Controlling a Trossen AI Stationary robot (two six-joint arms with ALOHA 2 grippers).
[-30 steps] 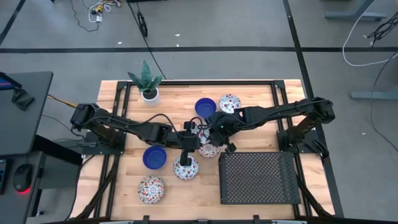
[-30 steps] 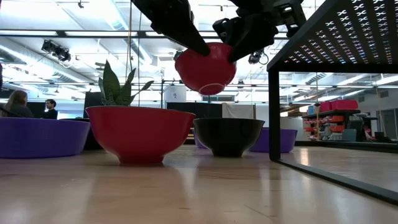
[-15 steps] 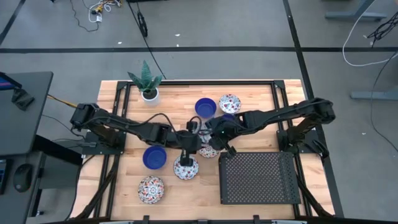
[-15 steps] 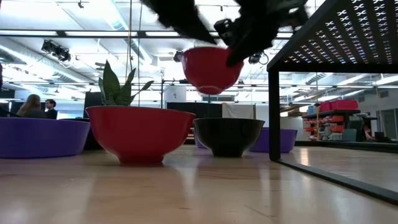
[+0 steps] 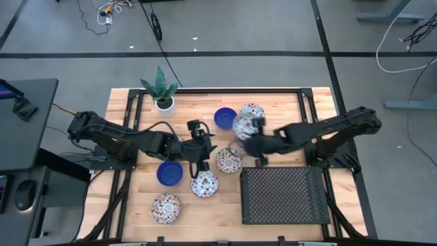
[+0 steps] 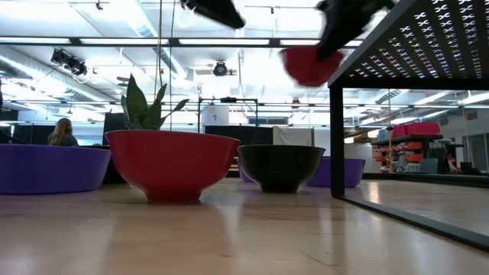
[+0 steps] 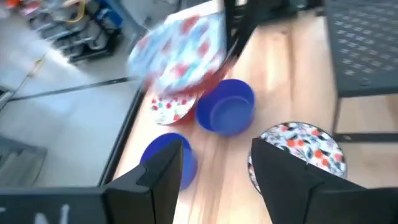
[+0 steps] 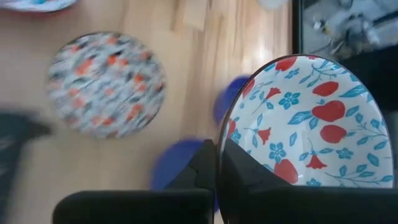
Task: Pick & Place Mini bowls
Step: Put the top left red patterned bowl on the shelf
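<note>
My right gripper (image 5: pixel 252 139) is shut on a white mini bowl with red-and-blue flowers (image 5: pixel 244 126), held in the air above the table's middle; the low view shows that bowl as red (image 6: pixel 309 65). My left gripper (image 5: pixel 199 147) hangs open and empty left of it, over a floral bowl (image 5: pixel 204 184). Standing on their bases on the table are two blue bowls (image 5: pixel 225 118) (image 5: pixel 169 173) and three more floral ones (image 5: pixel 252 111) (image 5: pixel 229 159) (image 5: pixel 166 207). My right gripper holds the floral bowl by its rim (image 8: pixel 220 144), at the side nearest the wrist. One finger (image 8: pixel 255 180) is inside the bowl and the other outside. The fingers slant down from the table's right side. The bowl is lifted clear of the table.
A black perforated rack (image 5: pixel 283 195) stands at the near right, just below the right arm. A potted plant (image 5: pixel 162 92) stands at the far left. Bare wood lies along the near edge between the rack and the floral bowls.
The floral bowl has passed from one gripper to the other in the air. My right gripper shut on its rim and carried it up and toward the table's right and far edges. My left gripper opened, let go and drew back up and to the left.
</note>
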